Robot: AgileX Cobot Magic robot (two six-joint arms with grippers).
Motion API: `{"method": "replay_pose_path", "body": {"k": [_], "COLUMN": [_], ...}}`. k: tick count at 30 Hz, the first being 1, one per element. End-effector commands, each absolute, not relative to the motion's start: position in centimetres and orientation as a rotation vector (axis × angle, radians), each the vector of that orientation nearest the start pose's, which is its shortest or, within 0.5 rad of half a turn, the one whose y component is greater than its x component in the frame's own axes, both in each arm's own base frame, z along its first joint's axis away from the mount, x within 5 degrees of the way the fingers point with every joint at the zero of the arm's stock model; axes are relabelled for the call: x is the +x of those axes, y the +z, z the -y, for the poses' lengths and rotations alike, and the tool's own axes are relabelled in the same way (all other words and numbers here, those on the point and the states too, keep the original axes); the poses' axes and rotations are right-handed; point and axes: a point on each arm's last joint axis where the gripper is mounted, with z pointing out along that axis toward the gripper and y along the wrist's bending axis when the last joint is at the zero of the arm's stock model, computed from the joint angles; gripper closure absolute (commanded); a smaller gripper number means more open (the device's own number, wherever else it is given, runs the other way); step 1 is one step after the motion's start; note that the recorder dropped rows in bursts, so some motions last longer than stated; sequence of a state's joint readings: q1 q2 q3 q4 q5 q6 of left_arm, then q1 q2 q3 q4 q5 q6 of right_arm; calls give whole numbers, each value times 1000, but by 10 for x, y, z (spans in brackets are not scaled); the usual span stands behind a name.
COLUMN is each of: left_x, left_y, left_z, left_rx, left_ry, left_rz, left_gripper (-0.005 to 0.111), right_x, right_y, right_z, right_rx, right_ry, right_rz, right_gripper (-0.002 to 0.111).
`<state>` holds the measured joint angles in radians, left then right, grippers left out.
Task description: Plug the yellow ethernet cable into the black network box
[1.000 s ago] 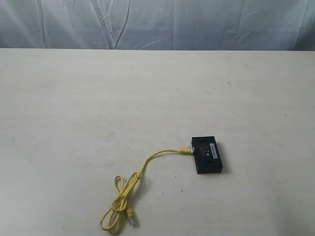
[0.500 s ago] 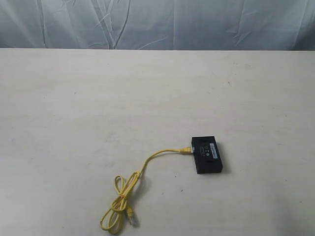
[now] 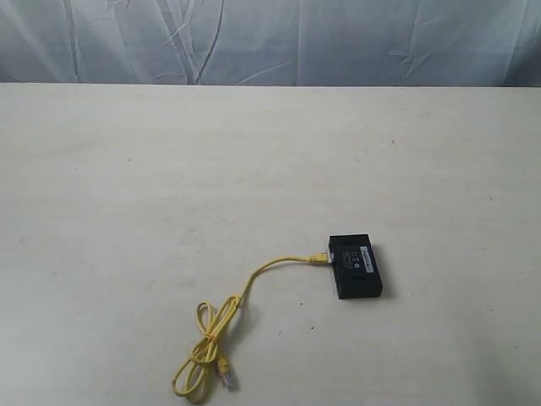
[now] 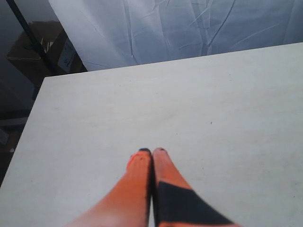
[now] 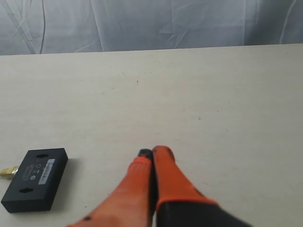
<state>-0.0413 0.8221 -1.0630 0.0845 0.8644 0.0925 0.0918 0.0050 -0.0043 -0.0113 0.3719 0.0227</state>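
**A:** Since neither gripper shows in the exterior view, what lies on the desk (image 3: 127, 169) there?

**B:** The black network box (image 3: 357, 266) lies flat. The yellow ethernet cable (image 3: 208, 341) has its near plug (image 3: 318, 258) right against the box's side, though whether it is seated inside cannot be told. The rest of the cable curves away into loose loops, and the free plug (image 3: 226, 373) lies beside them.

**A:** And the left wrist view?

**B:** The left gripper (image 4: 152, 151) has its orange fingers pressed together with nothing between them, above bare desk. Ahead of it, past the desk's far edge, hangs a pale cloth (image 4: 189, 28).

**A:** The right wrist view?

**B:** The right gripper (image 5: 152, 151) is likewise closed and empty. The box lies near it, off to one side of its fingertips and apart from them. The near plug sits at the side of the box turned away from the gripper.
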Motion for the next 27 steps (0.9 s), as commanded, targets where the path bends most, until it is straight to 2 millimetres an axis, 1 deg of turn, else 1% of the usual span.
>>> {"method": "replay_pose_path", "body": {"k": [1, 3, 4, 6, 9, 11, 14, 17, 21, 22, 27], "left_x": [135, 127, 121, 111, 99, 93, 86, 82, 77, 75, 68], "left_y": [416, 414, 408, 389, 367, 349, 321, 290, 256, 244, 209], "left_z": [-2, -2, -2, -2, -1, -1, -1, -1, -1, -1, -1], "left_rx": [171, 126, 108, 97, 91, 90, 89, 90, 89, 88, 85], "left_ry": [166, 119, 103, 94, 86, 87, 88, 88, 88, 89, 91], "left_rz": [-2059, -2012, -1969, -1919, -1857, -1828, -1795, -1785, -1754, -1741, -1658], "left_gripper": [107, 107, 107, 107, 107, 107, 107, 107, 107, 107, 107], "right_x": [53, 53, 53, 53, 53, 53, 53, 53, 53, 53, 53], "right_y": [181, 181, 181, 181, 181, 181, 181, 181, 181, 181, 181], "right_z": [-4, -4, -4, -4, -4, -4, -4, -4, -4, -4, -4], "right_rx": [-75, -75, -75, -75, -75, -75, -75, -75, -75, -75, -75], "right_ry": [66, 66, 66, 66, 66, 66, 66, 66, 66, 66, 66], "right_rz": [-1840, -1840, -1840, -1840, -1840, -1840, -1840, -1840, -1840, -1840, -1840], "right_gripper": [108, 108, 108, 108, 108, 108, 108, 108, 108, 108, 108]}}
